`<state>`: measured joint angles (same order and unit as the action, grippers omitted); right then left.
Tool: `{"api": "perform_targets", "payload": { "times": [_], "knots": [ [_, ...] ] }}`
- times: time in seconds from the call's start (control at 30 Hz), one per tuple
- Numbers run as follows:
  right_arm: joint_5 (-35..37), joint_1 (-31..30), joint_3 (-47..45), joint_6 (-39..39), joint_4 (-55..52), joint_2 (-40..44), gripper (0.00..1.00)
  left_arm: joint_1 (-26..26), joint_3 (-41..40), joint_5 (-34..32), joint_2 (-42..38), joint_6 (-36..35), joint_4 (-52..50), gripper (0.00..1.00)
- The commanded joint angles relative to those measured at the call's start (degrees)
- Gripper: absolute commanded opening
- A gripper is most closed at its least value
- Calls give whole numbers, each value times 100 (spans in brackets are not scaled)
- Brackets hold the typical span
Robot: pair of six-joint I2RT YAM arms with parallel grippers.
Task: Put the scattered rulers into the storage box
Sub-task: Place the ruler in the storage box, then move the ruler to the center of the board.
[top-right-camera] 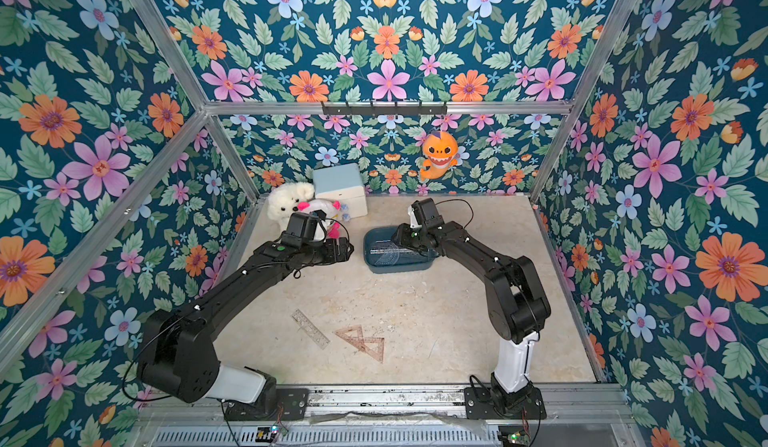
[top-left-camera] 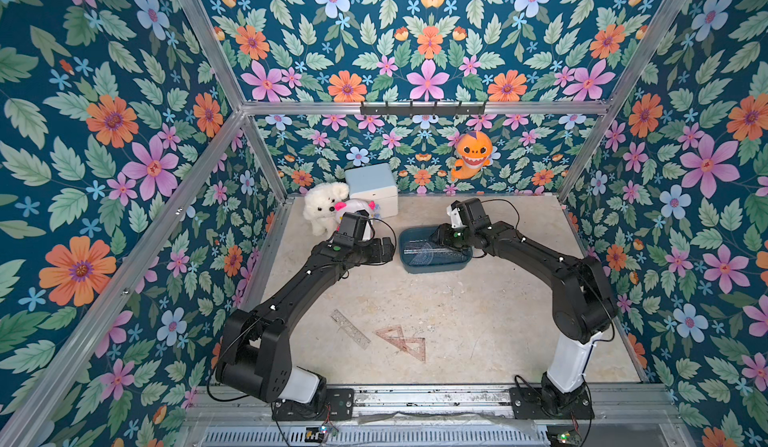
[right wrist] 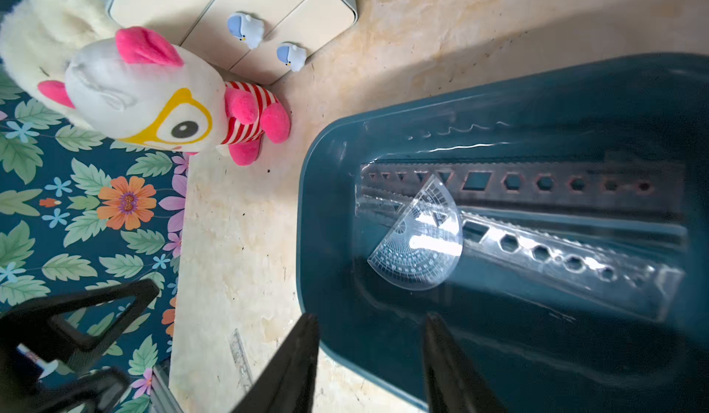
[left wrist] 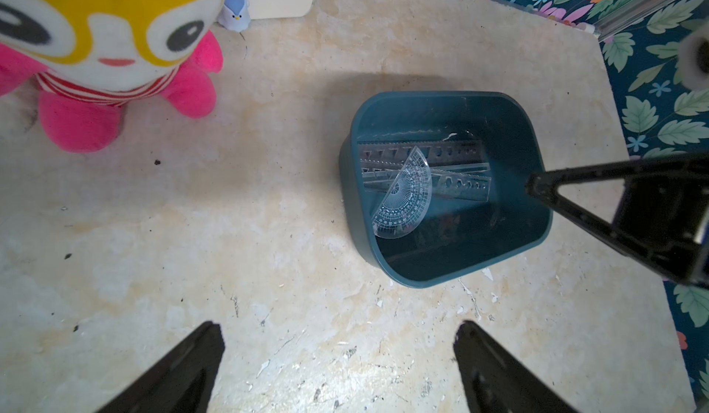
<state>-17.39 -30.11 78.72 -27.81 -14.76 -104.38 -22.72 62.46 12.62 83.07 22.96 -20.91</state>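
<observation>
The teal storage box [top-left-camera: 436, 268] [left wrist: 441, 273] [right wrist: 326, 200] stands mid-table towards the back. Inside it a half-round protractor [right wrist: 418, 246] [left wrist: 403, 200] lies on top of straight rulers [right wrist: 556, 184] [left wrist: 460, 150]. My right gripper [right wrist: 371, 318] [top-left-camera: 438, 238] hangs open over the box's right rim with nothing between its fingers. To the left of the box my left gripper [left wrist: 338, 326] [top-left-camera: 390, 247] is wide open over bare table. At the front of the table lie a clear straight ruler [top-left-camera: 350, 328] [top-right-camera: 310, 328] and two overlapping pinkish triangles [top-left-camera: 401, 339] [top-right-camera: 360, 341].
A white dog plush [top-left-camera: 322, 208], a pink-and-white plush [top-left-camera: 355, 210] [left wrist: 107, 46] and a pale blue-and-white box [top-left-camera: 372, 189] crowd the back left corner. Two small penguin knobs are on the front of that box. An orange plush [top-left-camera: 471, 154] hangs on the back wall.
</observation>
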Motion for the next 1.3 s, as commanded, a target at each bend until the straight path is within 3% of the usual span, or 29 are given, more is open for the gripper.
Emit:
{"api": "perform_targets", "payload": {
  "times": [0.0,0.13,0.3,0.4,0.53,0.67,0.87,1.27],
  "knots": [
    [347,-383,-474,382,-210,517,45,-38,-54,23,-80,194,-47,99],
    [952,-1390,-1401,576,-70,1206,39,-159,-282,-24,-122,372,-48,99],
    [1822,-2825,-2216,580,216,1295,34,-233,-825,25,-285,683,150,99],
    [2246,-3477,-2325,559,201,1136,40,-239,-1077,56,-399,820,225,99],
    [2594,-4049,-2344,548,211,831,54,-250,-1268,48,-492,909,271,99],
    [2858,-4350,-2352,486,101,532,64,-250,-1357,56,-494,951,317,99],
    [2984,-4469,-2461,434,48,427,70,-261,-1350,118,-324,937,368,99],
    [3262,-4466,-2674,386,-389,529,65,-268,-1144,203,-59,894,385,99]
  ]
}}
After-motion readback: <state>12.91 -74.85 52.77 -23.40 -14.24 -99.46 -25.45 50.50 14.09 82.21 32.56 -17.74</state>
